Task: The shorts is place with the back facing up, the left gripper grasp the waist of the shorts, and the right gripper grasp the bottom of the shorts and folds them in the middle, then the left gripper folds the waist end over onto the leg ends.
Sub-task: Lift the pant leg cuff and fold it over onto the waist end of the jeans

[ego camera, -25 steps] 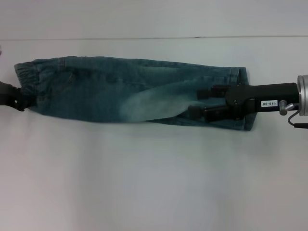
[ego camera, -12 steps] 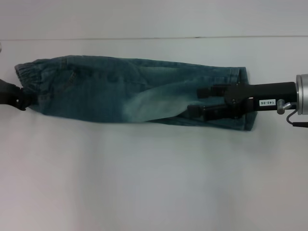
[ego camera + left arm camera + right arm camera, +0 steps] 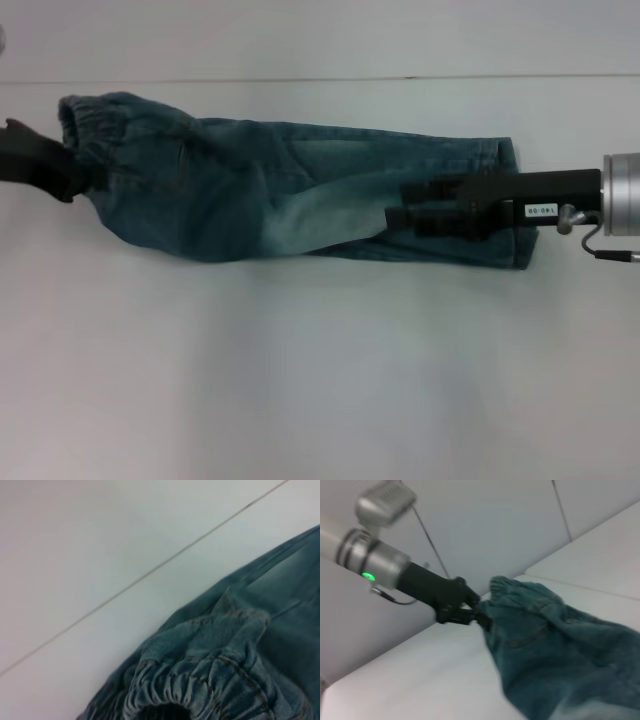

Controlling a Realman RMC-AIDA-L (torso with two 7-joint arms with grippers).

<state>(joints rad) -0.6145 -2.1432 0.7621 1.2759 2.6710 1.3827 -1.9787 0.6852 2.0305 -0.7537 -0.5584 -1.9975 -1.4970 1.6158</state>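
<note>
The shorts [image 3: 250,190], faded blue denim, lie folded lengthwise in a long band across the white table. At the left, my left gripper [image 3: 68,178] is shut on the waist of the shorts [image 3: 88,112], whose gathered band is raised off the table. The left wrist view shows that ruched band [image 3: 200,690] close up. From the right wrist view the left gripper [image 3: 476,612] holds the lifted waist end [image 3: 520,597]. My right gripper [image 3: 395,212] lies over the denim near the leg ends [image 3: 510,205], fingers spread apart, with no cloth seen between them.
The white table [image 3: 320,370] extends in front of the shorts. A thin seam line [image 3: 300,78] runs across its far side. The right arm's silver part [image 3: 620,195] sits at the right edge.
My left gripper has lifted the waist end up and slightly right, bunching the denim. The right gripper's fingers have closed slightly and shifted a little left.
</note>
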